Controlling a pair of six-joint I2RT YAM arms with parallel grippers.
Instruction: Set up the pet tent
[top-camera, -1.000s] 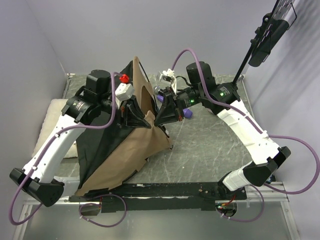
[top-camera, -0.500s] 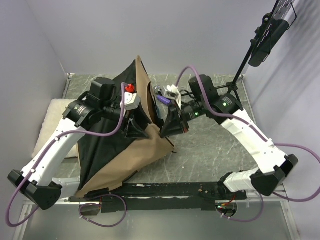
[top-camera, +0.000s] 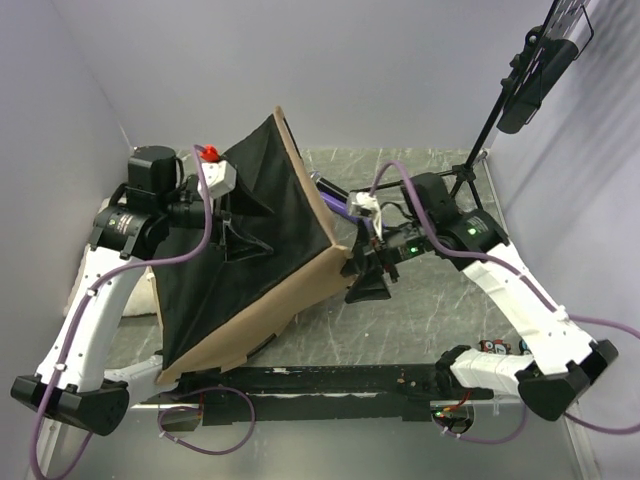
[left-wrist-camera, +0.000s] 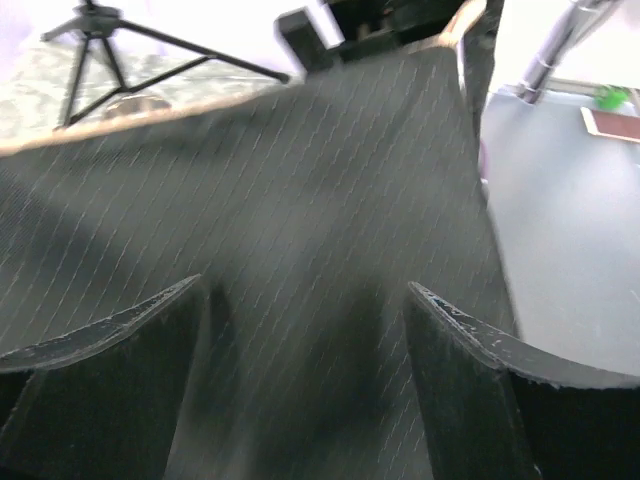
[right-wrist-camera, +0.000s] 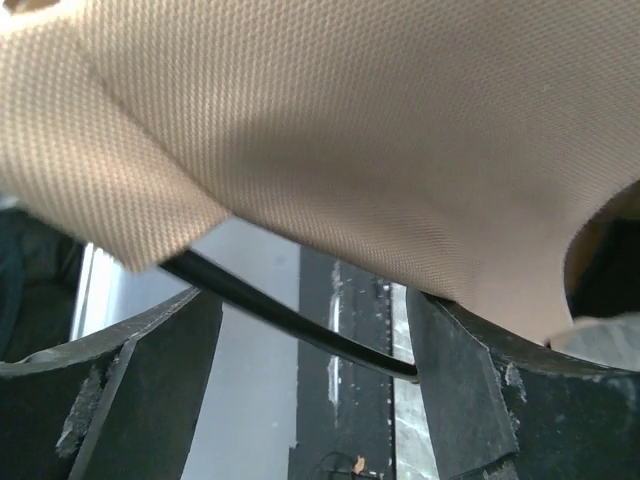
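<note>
The pet tent (top-camera: 255, 270) stands tipped on its side. Its black base faces my left arm, and a tan edge (top-camera: 270, 310) runs along the lower right. My left gripper (top-camera: 240, 238) is open right in front of the base. In the left wrist view the black base fabric (left-wrist-camera: 300, 200) fills the frame between the spread fingers (left-wrist-camera: 110, 345) of that gripper (left-wrist-camera: 305, 310). My right gripper (top-camera: 368, 282) is open at the tent's right corner. In the right wrist view tan fabric (right-wrist-camera: 350, 110) hangs above this gripper (right-wrist-camera: 315, 310), and a thin black pole (right-wrist-camera: 290, 318) crosses the gap unclamped.
A sliver of cream-white pillow (top-camera: 142, 297) shows behind my left arm. A black stand with a camera (top-camera: 535, 70) rises at the back right; its tripod legs (left-wrist-camera: 100, 60) show in the left wrist view. A black rail (top-camera: 330, 380) runs along the table's near edge.
Both grippers opened and let go of the tent. The left arm drew back to the left and the right arm moved toward the front right. The tent spread into a broad black panel.
</note>
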